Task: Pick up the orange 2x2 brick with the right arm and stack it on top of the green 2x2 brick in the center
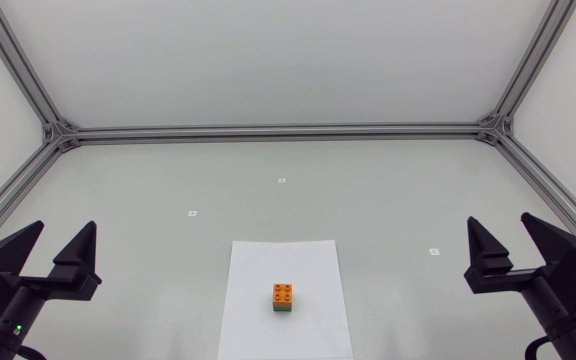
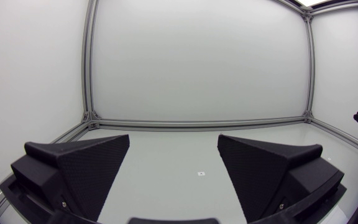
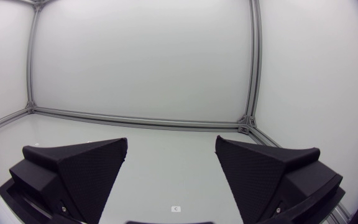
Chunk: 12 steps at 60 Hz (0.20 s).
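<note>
In the head view the orange 2x2 brick point(image 1: 283, 293) sits stacked on the green 2x2 brick point(image 1: 283, 308), in the middle of a white paper sheet point(image 1: 313, 260). My left gripper point(image 1: 56, 242) stands open at the left side, far from the bricks. Well off to the right, my right gripper point(image 1: 513, 232) is open too, holding nothing. In each wrist view the arm's own gripper, left point(image 2: 174, 158) and right point(image 3: 171, 162), shows spread fingers with only bare table between them; neither brick appears there.
Aluminium frame rails point(image 1: 278, 131) border the table at the back and sides. Small markers point(image 1: 192, 213) dot the grey tabletop point(image 1: 388, 200) behind the sheet.
</note>
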{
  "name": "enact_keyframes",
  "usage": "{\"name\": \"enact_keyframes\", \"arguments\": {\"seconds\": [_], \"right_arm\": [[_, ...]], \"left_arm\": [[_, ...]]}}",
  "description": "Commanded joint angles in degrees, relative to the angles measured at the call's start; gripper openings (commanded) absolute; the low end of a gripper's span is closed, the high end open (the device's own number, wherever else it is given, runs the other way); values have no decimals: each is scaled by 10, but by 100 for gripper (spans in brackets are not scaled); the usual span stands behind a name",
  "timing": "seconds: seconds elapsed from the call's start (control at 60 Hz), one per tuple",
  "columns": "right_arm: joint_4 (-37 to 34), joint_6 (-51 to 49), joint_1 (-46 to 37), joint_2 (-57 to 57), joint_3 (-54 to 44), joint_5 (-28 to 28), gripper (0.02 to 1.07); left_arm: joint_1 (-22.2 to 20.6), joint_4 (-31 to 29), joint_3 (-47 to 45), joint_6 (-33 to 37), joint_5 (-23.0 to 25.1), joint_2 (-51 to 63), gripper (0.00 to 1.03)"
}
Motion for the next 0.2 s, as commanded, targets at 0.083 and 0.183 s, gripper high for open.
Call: {"name": "enact_keyframes", "arguments": {"seconds": [0.083,0.183], "right_arm": [[12,23,-5,-8,-15,1,103],[12,23,-5,-8,-15,1,103]], "left_arm": [[1,-8,-23,7,2,-5,99],[1,-9,-23,7,2,-5,99]]}}
